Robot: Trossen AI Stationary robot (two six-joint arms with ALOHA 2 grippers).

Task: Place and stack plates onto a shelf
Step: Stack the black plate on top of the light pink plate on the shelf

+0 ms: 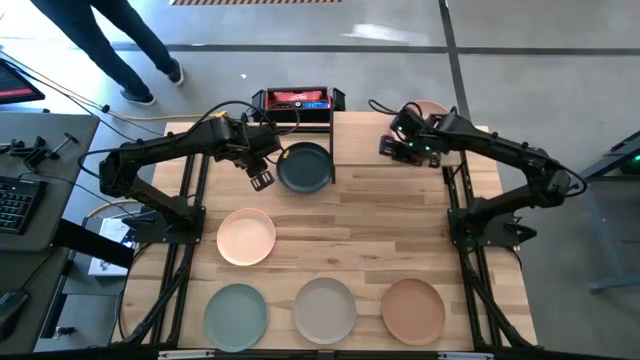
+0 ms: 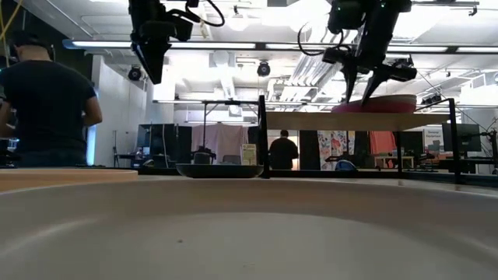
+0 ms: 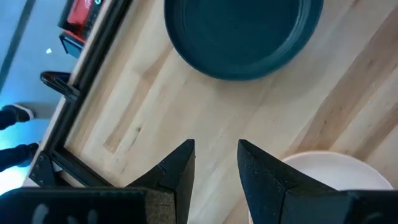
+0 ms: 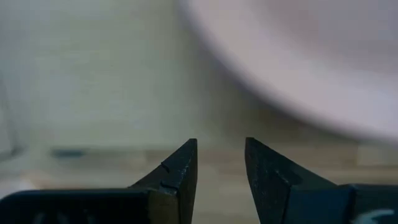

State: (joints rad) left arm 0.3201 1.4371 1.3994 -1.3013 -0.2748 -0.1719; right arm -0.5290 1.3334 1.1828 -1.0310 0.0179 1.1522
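An overhead camera looks straight down on the whole table (image 1: 360, 215), a second sits at tabletop level facing the room with a plate rim close before it, and each wrist camera peers closely past its own claw; overhead and left wrist views share the charcoal plate (image 1: 304, 167).

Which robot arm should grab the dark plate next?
Probably the left. Its gripper hangs open right beside the dark plate, and its wrist view looks straight at it. The right gripper is over by the pink plate on the shelf, across the table.
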